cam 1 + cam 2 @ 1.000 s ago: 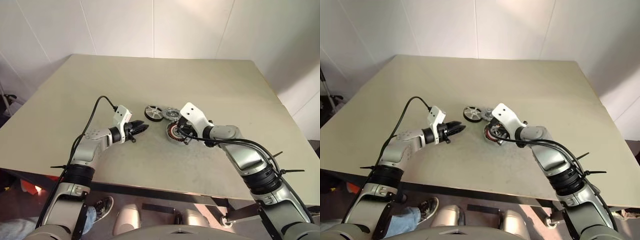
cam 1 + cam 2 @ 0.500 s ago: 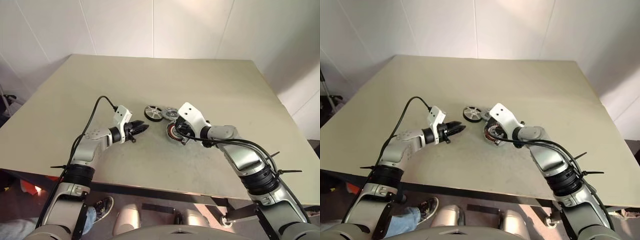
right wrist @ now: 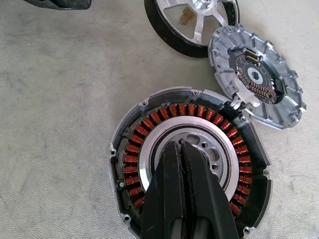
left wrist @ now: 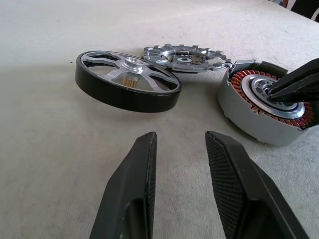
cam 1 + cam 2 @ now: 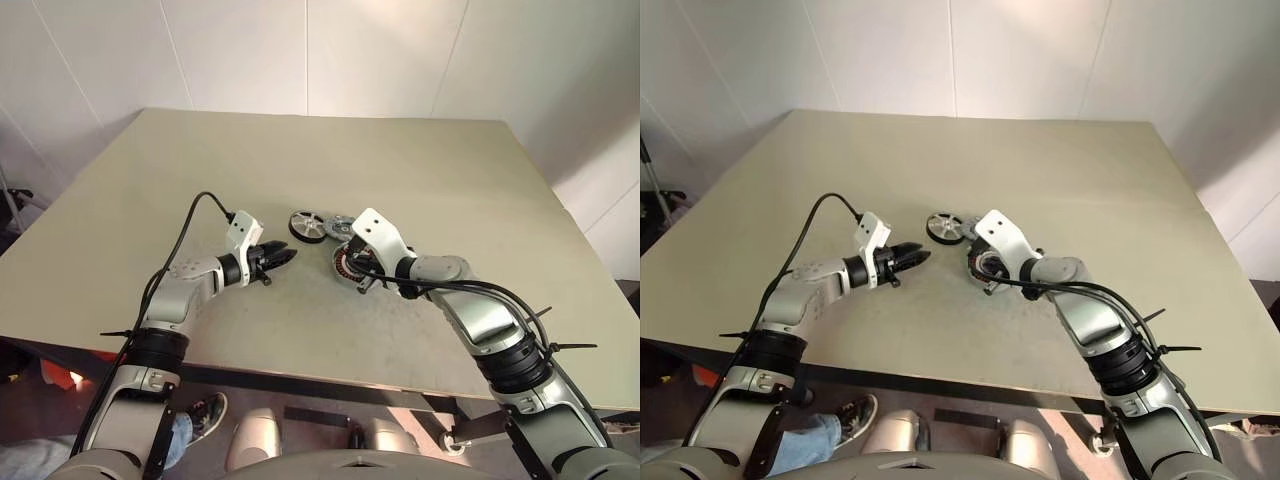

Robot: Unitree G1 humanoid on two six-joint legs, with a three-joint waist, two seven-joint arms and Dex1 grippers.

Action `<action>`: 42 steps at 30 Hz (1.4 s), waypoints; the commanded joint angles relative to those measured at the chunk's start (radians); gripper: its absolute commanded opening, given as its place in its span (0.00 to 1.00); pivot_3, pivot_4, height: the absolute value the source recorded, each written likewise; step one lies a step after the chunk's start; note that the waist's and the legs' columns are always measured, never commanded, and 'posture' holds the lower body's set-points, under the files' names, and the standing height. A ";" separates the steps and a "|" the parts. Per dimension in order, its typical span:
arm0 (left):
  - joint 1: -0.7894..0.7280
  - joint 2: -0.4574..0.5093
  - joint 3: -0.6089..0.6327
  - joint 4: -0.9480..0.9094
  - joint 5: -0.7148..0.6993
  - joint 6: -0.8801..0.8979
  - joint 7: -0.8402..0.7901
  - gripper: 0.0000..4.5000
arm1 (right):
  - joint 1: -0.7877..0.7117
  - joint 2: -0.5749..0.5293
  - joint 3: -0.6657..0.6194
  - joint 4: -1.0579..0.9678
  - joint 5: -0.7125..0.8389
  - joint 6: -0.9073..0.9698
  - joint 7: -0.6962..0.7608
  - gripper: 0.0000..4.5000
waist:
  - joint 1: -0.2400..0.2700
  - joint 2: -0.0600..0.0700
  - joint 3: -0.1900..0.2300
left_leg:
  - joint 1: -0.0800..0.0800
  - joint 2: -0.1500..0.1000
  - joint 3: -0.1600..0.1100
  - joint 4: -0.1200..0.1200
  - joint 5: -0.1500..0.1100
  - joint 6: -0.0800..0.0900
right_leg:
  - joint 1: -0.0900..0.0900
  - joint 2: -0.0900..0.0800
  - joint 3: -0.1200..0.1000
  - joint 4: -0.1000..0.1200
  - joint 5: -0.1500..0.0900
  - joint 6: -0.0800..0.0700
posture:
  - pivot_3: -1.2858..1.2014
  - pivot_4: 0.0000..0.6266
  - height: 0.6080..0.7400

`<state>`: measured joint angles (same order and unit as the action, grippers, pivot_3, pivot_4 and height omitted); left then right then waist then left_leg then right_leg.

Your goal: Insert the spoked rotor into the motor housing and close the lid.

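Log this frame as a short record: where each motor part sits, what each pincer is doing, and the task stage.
rotor: spoked rotor on the table, untouched
housing: motor housing open, copper windings showing, no rotor in it
lid: lid beside the rotor, one edge at the housing rim
left pincer: left pincer open, holding nothing, pointed at the rotor
right pincer: right pincer shut, tips at the housing's pale centre
stage: rotor not inserted, lid off

Beige table (image 5: 420,170), matte top, dark front edge — set against white panelled walls (image 5: 300,50) with thin vertical seams. Even light, soft shadows.
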<state>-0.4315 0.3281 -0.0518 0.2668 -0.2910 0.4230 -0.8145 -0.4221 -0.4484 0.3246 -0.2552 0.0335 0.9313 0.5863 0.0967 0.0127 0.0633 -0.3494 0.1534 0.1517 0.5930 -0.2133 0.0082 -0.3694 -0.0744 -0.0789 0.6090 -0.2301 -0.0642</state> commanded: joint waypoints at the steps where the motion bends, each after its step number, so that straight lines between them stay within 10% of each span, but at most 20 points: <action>1: -0.031 0.002 0.018 -0.004 -0.010 -0.015 0.000 0.37 | -0.056 -0.013 -0.057 -0.071 0.022 0.001 0.003 0.01 | 0.000 0.000 0.000 | 0.000 0.000 0.000 0.000 0.000 0.000 | 0.000 0.000 0.000 0.000 0.000 0.000 | 0.52 0.00 1.00; 21: -0.107 -0.204 0.159 0.102 -0.143 0.154 0.191 0.37 | -0.129 -0.042 -0.189 -0.052 0.055 0.036 -0.050 0.01 | 0.001 -0.001 0.001 | -0.001 0.000 0.000 0.001 0.000 0.001 | 0.000 0.000 0.000 0.000 0.000 0.000 | 0.52 0.00 1.00; 28: -0.145 -0.225 0.290 0.182 -0.238 0.253 0.278 0.84 | -0.124 -0.050 -0.192 -0.049 0.059 0.041 -0.056 0.00 | 0.002 -0.001 0.001 | -0.001 0.000 0.000 0.001 0.000 0.001 | 0.000 0.000 0.000 0.000 0.000 0.000 | 0.52 0.00 1.00; 42: -0.260 -0.296 0.470 0.449 -0.366 0.266 0.345 0.84 | -0.133 -0.052 -0.180 -0.032 0.062 0.035 -0.049 0.00 | 0.008 -0.002 0.001 | -0.001 0.000 0.000 0.001 -0.001 0.002 | 0.000 0.000 0.000 -0.001 0.000 0.000 | 0.52 0.00 1.00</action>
<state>-0.6581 0.0371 0.4026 0.6641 -0.6441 0.7208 -0.4752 -0.5365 -0.4958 0.1666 -0.2743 0.0837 0.9770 0.5399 0.1051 0.0110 0.0645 -0.3499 0.1529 0.1513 0.5943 -0.2142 0.0100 -0.3685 -0.0744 -0.0790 0.6079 -0.2301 -0.0640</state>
